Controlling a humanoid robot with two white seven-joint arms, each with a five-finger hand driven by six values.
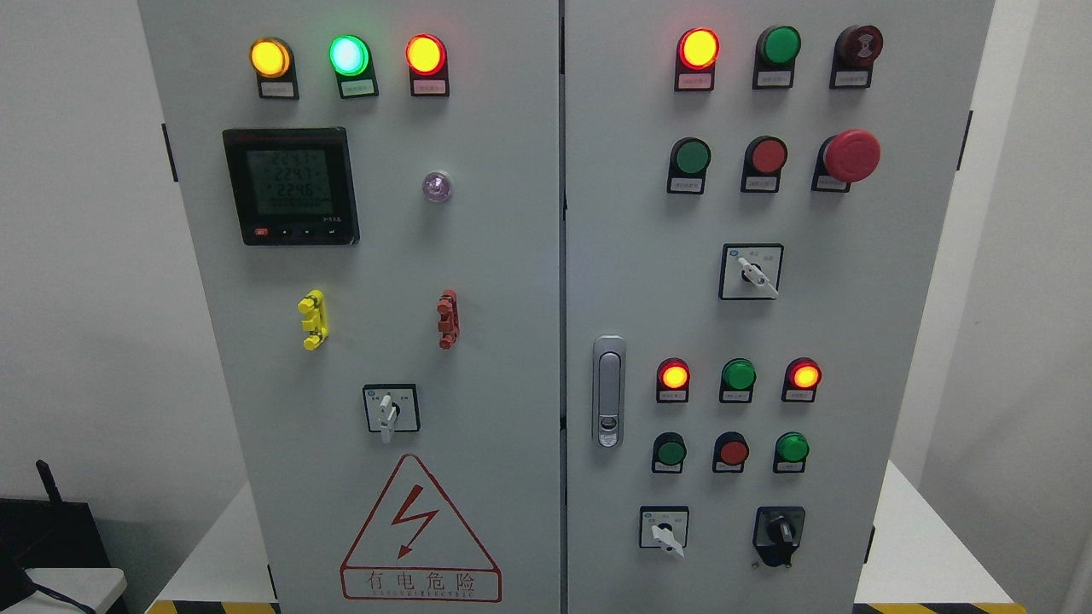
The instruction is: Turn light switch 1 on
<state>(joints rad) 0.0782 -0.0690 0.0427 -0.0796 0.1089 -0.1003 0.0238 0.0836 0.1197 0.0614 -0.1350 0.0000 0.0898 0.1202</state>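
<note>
A grey electrical cabinet (503, 281) with two doors fills the head view. On the right door sit rows of push buttons and lamps: a lit red lamp (698, 49) at the top, green button (689, 157) and red button (766, 156) below it, and a red mushroom stop button (850, 156). Lower down, two lit red lamps (673, 375) (804, 375) flank a green one (738, 374), above three more buttons (670, 452) (732, 452) (791, 448). I cannot tell which control is light switch 1. Neither hand shows.
The left door carries three lit lamps (347, 55), a digital meter (290, 186), a rotary selector (390, 409) and a high-voltage warning triangle (418, 533). Rotary selectors (751, 271) (664, 529) (778, 533) and a door latch (607, 390) are on the right door. A dark device (51, 537) stands at lower left.
</note>
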